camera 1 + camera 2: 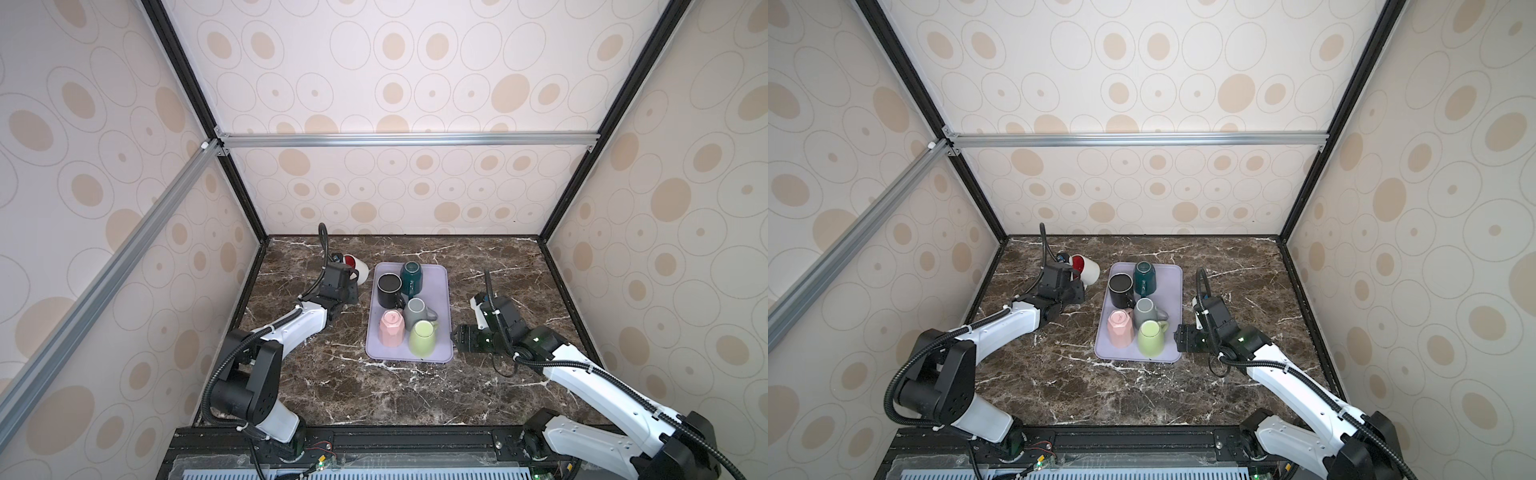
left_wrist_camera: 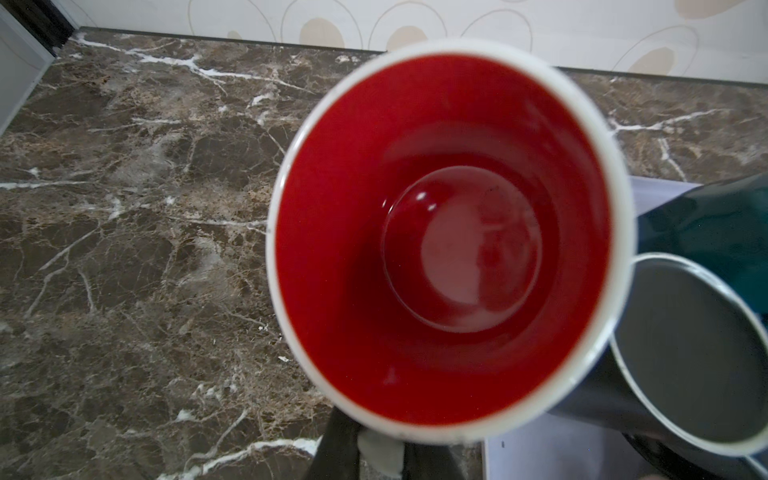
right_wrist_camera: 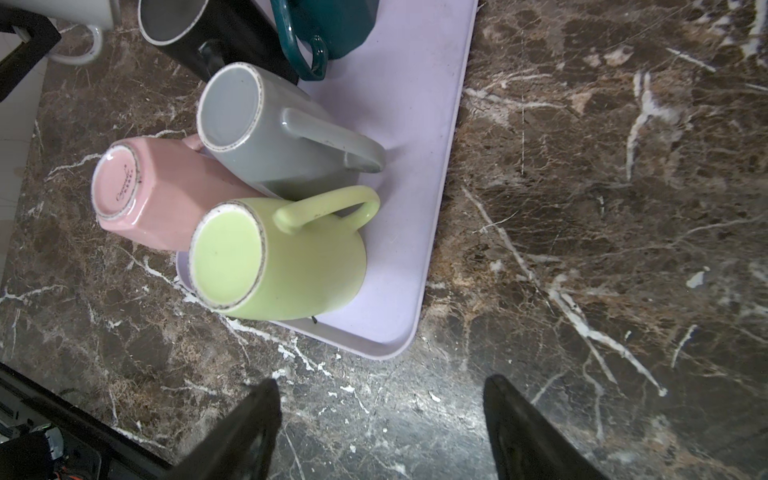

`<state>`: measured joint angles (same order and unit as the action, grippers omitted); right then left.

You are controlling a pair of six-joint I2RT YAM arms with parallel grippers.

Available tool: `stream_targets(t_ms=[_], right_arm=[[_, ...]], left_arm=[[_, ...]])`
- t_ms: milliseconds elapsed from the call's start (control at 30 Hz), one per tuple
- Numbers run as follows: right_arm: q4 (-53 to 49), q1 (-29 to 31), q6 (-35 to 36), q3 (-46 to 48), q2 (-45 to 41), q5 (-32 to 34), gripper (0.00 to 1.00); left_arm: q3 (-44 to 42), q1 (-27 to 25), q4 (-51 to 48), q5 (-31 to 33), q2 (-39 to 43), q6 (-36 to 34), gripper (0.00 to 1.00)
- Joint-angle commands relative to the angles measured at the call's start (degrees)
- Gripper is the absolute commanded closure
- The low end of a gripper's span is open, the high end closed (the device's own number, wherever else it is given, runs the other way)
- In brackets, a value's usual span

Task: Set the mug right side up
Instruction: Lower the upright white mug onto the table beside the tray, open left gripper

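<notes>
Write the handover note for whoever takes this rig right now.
Left gripper: shut on the handle of the white mug with red inside, tipped sideways beside the lilac plastic tray, over the marble table.
Right gripper: open, empty, by the tray's other side.
Done: nothing yet.
Left: finish righting the white mug; black mug, grey mug, pink mug and lime-green mug on the tray are base-up.

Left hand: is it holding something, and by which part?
The left hand holds the white, red-lined mug, pinching a white piece just outside its rim, apparently the handle. The right hand holds nothing.
</notes>
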<state>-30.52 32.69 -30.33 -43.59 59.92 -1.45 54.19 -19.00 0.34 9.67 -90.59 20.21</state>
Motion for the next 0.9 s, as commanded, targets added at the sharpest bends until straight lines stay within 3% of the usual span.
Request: stream_targets(t_ms=[0,867], right_arm=[[-1.03,0.23,0.57,0.24,0.87,1.09,0.21],[-0.77,0.21,1.06,-1.17,6.26,-0.37,0.2]], left_arm=[[4.92,0.63,1.73,3.19,-1.47,-2.24,1.0],[8.87,0.9,-2.74,13.59,-9.77,-5.9,1.0]])
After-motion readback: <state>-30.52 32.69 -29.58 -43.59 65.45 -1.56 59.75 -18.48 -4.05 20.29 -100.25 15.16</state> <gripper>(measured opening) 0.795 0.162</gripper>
